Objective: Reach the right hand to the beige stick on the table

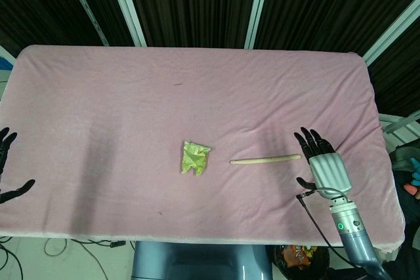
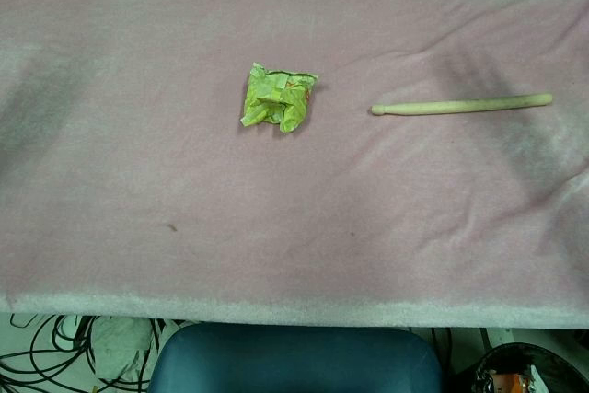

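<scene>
A beige stick (image 1: 265, 159) lies flat on the pink tablecloth (image 1: 197, 96), right of centre, running left to right; the chest view shows the stick (image 2: 463, 105) too. My right hand (image 1: 321, 159) hovers just right of the stick's right end, palm down, fingers spread and holding nothing. A clear height gap separates its fingertips from the stick. My left hand (image 1: 8, 168) sits at the table's left edge, fingers apart and empty. Neither hand appears in the chest view.
A crumpled yellow-green paper ball (image 1: 195, 157) lies left of the stick, seen also in the chest view as the paper ball (image 2: 277, 97). A blue chair back (image 2: 294, 358) stands below the table's front edge. Cables lie on the floor at left.
</scene>
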Controlling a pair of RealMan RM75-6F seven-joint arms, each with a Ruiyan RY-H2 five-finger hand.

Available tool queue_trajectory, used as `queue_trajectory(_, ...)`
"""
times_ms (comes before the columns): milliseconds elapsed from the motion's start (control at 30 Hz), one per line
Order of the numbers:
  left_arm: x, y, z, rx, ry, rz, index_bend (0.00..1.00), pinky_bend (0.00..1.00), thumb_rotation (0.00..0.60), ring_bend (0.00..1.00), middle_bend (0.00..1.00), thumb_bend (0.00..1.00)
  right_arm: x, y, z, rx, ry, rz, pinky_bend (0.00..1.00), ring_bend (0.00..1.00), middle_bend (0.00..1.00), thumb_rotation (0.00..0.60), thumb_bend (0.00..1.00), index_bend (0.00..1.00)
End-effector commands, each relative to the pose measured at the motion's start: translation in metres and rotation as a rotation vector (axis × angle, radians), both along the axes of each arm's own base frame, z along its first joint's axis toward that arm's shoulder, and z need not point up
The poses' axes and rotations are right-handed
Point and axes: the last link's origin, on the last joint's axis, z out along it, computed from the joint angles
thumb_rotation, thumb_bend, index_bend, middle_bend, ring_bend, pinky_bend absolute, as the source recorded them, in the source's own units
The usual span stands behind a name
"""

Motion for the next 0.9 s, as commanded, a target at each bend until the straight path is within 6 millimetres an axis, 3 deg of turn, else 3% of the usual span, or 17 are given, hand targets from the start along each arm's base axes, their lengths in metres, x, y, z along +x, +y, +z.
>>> queue_trajectory(33,0.000,0.000,0.001,0.000,-0.003,-0.002,0.00,0.00,0.600,0.00,0.00,0.01,-0.001,0.001,-0.004,0.014,0.004,-0.006,0.21,0.00,0.00,0.600,0.15,0.00)
queue_trajectory(300,0.001,-0.001,0.001,0.001,-0.013,-0.006,0.00,0.00,0.600,0.00,0.00,0.01,0.009,-0.004,-0.011,0.050,-0.038,-0.013,0.21,0.00,0.00,0.600,0.17,0.01)
queue_trajectory(433,0.001,-0.001,0.001,-0.005,-0.011,-0.009,0.00,0.00,0.600,0.00,0.00,0.01,0.020,-0.016,-0.021,0.070,-0.055,0.005,0.21,0.00,0.02,0.600,0.21,0.16)
queue_trajectory(667,0.000,0.000,0.003,-0.001,-0.029,-0.008,0.00,0.00,0.600,0.00,0.00,0.01,0.037,-0.045,-0.056,0.133,-0.003,0.006,0.21,0.01,0.12,0.600,0.27,0.37)
queue_trajectory(900,0.000,0.001,0.003,-0.012,-0.039,-0.006,0.00,0.00,0.600,0.00,0.00,0.01,0.037,-0.061,-0.090,0.163,0.032,-0.043,0.21,0.02,0.14,0.600,0.29,0.43)
